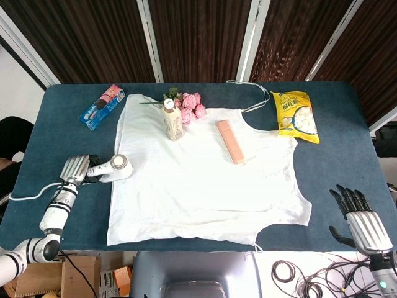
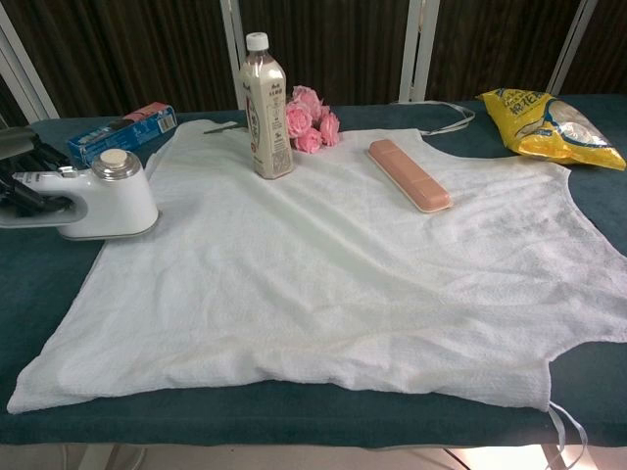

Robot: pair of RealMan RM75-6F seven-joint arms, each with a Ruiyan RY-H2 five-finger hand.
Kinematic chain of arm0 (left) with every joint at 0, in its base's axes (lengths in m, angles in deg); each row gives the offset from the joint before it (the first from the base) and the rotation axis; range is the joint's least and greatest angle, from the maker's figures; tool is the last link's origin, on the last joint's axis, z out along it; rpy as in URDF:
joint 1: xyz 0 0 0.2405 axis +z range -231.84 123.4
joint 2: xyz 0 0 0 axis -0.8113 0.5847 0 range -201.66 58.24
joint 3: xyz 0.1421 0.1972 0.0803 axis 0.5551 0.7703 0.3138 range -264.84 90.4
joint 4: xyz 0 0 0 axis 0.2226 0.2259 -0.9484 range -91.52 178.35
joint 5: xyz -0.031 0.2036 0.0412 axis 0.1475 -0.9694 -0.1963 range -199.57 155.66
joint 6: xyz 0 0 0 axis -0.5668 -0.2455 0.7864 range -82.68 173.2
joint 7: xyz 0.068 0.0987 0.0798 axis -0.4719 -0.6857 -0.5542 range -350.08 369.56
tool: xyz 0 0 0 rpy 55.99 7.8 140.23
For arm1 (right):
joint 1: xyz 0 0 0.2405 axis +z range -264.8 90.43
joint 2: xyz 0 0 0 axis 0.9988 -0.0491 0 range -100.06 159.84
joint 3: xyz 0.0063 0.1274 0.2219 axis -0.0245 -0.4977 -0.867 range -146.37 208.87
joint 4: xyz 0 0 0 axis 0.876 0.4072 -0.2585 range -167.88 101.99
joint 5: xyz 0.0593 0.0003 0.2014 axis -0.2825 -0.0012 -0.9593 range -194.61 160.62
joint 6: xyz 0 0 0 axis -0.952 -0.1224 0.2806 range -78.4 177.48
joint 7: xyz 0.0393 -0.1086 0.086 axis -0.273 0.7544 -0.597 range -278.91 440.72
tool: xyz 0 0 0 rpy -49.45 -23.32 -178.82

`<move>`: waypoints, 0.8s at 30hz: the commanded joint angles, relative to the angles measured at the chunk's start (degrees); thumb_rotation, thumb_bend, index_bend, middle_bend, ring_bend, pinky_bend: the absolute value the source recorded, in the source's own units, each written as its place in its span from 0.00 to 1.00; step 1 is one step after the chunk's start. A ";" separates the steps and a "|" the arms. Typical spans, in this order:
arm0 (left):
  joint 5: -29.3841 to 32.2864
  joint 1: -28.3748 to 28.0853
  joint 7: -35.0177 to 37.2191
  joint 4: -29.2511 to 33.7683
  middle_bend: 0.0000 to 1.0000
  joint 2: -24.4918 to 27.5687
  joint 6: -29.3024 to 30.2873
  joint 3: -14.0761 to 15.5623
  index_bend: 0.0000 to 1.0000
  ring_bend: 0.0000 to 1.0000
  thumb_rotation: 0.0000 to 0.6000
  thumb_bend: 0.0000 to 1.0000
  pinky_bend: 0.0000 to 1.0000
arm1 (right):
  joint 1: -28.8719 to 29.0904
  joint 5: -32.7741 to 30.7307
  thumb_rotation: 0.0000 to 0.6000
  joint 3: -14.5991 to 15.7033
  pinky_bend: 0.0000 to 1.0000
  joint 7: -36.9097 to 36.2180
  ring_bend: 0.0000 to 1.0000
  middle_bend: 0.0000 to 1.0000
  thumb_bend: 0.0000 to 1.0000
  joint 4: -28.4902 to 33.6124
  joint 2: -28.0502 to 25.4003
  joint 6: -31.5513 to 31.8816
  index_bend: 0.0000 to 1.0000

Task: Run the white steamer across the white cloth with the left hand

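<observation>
None of the white cloth (image 1: 205,180) is steamed yet; your left hand (image 1: 73,169) grips the white steamer (image 1: 116,167) at its edge.

Looks to me like a robot test lab dressed up as a laundry corner

I'm working over a table (image 1: 347,205) covered in dark blue felt, backed by dark brown slatted panels with white frames (image 1: 257,31) rather than any household wall. Under the near edge I see cardboard boxes (image 1: 87,273), loose coiled cables (image 1: 291,273) on a pale floor and a grey machine housing (image 1: 198,273). The props seem staged: a snack bag (image 1: 296,116), a drink bottle (image 2: 265,106), pink roses (image 2: 309,119) and a biscuit pack (image 1: 101,106) set out around 1 white cloth (image 1: 205,180)
</observation>
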 commanded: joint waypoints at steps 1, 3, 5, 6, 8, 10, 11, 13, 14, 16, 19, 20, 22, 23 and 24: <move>-2.45 0.42 4.11 -2.48 0.80 -0.80 -1.87 0.90 0.98 0.76 1.00 0.45 0.74 | -0.02 -0.14 1.00 -0.09 0.00 -0.12 0.00 0.00 0.26 -0.01 -0.05 0.05 0.00; -4.47 0.41 4.77 -4.72 0.77 -1.49 -1.79 1.73 0.94 0.72 1.00 0.44 0.71 | -0.01 -0.11 1.00 -0.07 0.00 -0.29 0.00 0.00 0.26 -0.01 -0.13 0.05 0.00; -6.12 0.44 5.19 -6.79 0.75 -2.26 -1.35 2.38 0.89 0.71 1.00 0.44 0.71 | -0.07 0.03 1.00 -0.04 0.00 -0.49 0.00 0.00 0.26 -0.05 -0.22 0.23 0.00; -6.66 0.47 5.65 -7.30 0.75 -2.43 -1.41 2.60 0.86 0.71 1.00 0.44 0.70 | -0.10 0.05 1.00 -0.05 0.00 -0.58 0.00 0.00 0.26 -0.06 -0.24 0.32 0.00; -7.60 0.54 7.00 -7.79 0.71 -2.49 -1.75 2.94 0.77 0.67 1.00 0.42 0.67 | -0.14 0.03 1.00 -0.08 0.00 -0.72 0.00 0.00 0.26 -0.12 -0.27 0.43 0.00; -8.55 0.61 8.34 -8.02 0.62 -2.24 -2.62 3.53 0.62 0.58 1.00 0.37 0.61 | -0.15 -0.01 1.00 -0.06 0.00 -0.70 0.00 0.00 0.26 -0.12 -0.30 0.41 0.00; -8.76 0.54 8.34 -8.13 0.58 -2.01 -3.28 3.85 0.56 0.54 1.00 0.34 0.58 | -0.15 0.00 1.00 -0.04 0.00 -0.66 0.00 0.00 0.26 -0.10 -0.32 0.38 0.00; -8.63 0.32 7.65 -8.07 0.45 -1.46 -4.81 4.33 0.34 0.39 1.00 0.23 0.50 | -0.15 0.06 1.00 0.00 0.00 -0.62 0.00 0.00 0.26 -0.04 -0.32 0.36 0.00; -8.52 0.28 7.38 -7.92 0.40 -1.25 -5.23 4.42 0.27 0.34 1.00 0.20 0.47 | -0.15 0.07 1.00 -0.01 0.00 -0.62 0.00 0.00 0.26 -0.04 -0.33 0.39 0.00; -8.20 0.32 6.90 -7.41 0.26 -0.81 -5.79 4.51 0.09 0.18 1.00 0.14 0.37 | -0.18 0.06 1.00 -0.02 0.00 -0.66 0.00 0.00 0.26 -0.06 -0.30 0.46 0.00; -8.40 0.56 6.39 -6.94 0.08 -0.40 -5.10 4.44 0.00 0.03 1.00 0.08 0.22 | -0.17 -0.03 1.00 -0.04 0.00 -0.54 0.00 0.00 0.26 -0.05 -0.27 0.41 0.00; -8.66 0.68 6.19 -6.89 0.06 -0.35 -4.50 4.41 0.00 0.01 1.00 0.07 0.21 | -0.14 -0.05 1.00 -0.04 0.00 -0.51 0.00 0.00 0.26 -0.04 -0.26 0.35 0.00; -9.27 0.94 6.09 -6.41 0.03 -0.09 -3.55 4.46 0.00 0.00 1.00 0.05 0.18 | -0.09 -0.10 1.00 -0.07 0.00 -0.46 0.00 0.00 0.26 -0.02 -0.24 0.26 0.00; -9.56 1.03 6.18 -6.07 0.02 0.14 -3.30 4.51 0.00 0.00 1.00 0.04 0.18 | -0.07 -0.13 1.00 -0.08 0.00 -0.44 0.00 0.00 0.26 0.00 -0.23 0.22 0.00; -9.85 1.13 6.23 -5.51 0.02 0.55 -3.11 4.59 0.00 0.00 1.00 0.03 0.17 | -0.05 -0.15 1.00 -0.08 0.00 -0.41 0.00 0.00 0.26 0.01 -0.22 0.18 0.00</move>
